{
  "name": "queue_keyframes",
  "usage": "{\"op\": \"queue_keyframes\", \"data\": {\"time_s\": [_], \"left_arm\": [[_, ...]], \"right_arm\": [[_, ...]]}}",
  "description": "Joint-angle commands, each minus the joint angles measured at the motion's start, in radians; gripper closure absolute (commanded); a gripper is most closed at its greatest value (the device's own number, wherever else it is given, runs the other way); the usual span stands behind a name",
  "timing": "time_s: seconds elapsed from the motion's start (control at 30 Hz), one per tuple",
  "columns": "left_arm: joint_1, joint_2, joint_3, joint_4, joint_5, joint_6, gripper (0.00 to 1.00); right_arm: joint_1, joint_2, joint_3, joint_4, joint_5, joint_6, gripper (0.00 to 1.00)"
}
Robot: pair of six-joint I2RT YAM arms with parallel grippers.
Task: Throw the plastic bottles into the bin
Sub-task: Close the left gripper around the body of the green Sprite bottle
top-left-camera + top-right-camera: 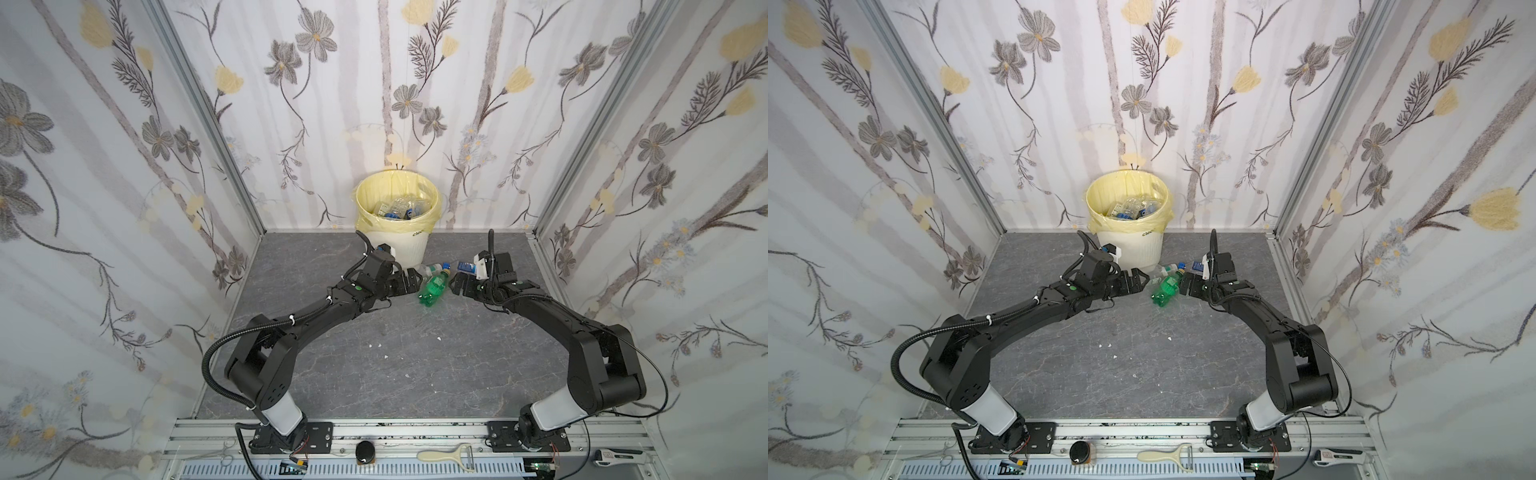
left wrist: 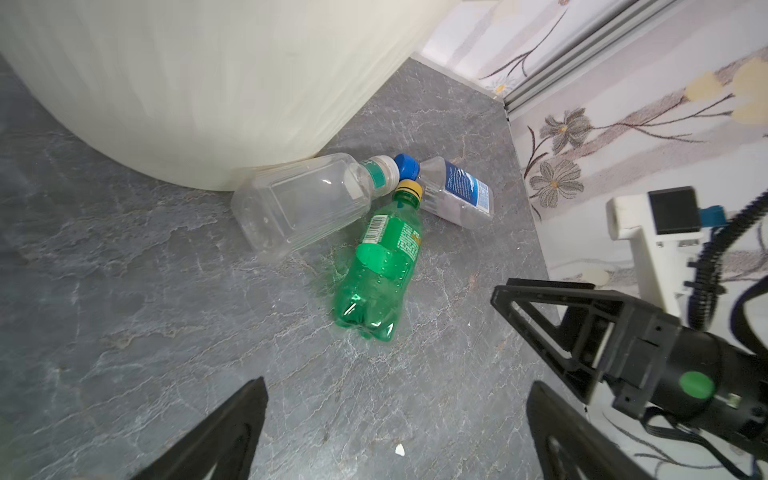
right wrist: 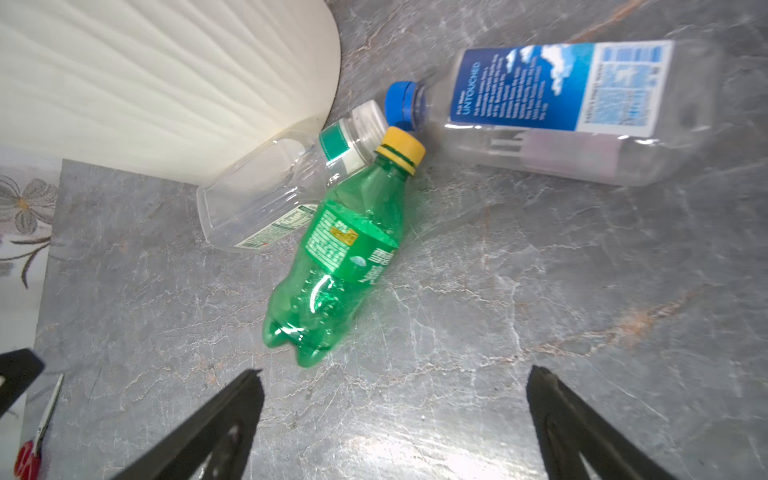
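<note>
Looking into the bin (image 1: 409,249), only top views show binned bottles (image 1: 397,208); wrist views show left claw (image 2: 397,390), right claw (image 3: 395,378) apart.

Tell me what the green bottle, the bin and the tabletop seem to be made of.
Green bottle: thin see-through plastic, glossy; bright glints and a creased wall show it.
Bin: opaque cream plastic, matte, with fine vertical ribs; probably stiff.
Tabletop: grey stone look with pale veins and a soft sheen; real stone or printed laminate, cannot tell.
</note>
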Motion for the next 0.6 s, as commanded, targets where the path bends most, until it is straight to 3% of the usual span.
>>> {"op": "queue_keyframes", "data": {"time_s": [0.0,0.57], "left_arm": [[-0.014,0.067,0.053,0.018,0.016,0.077,0.00],[-0.113,0.395,0.298,-0.027,-0.152,0.276,0.00]], "right_arm": [[-0.034,-0.051,-0.039,0.058,-0.044,0.031,0.00],[-0.148,-0.230,-0.166,0.106,-0.137,0.047,0.00]]}}
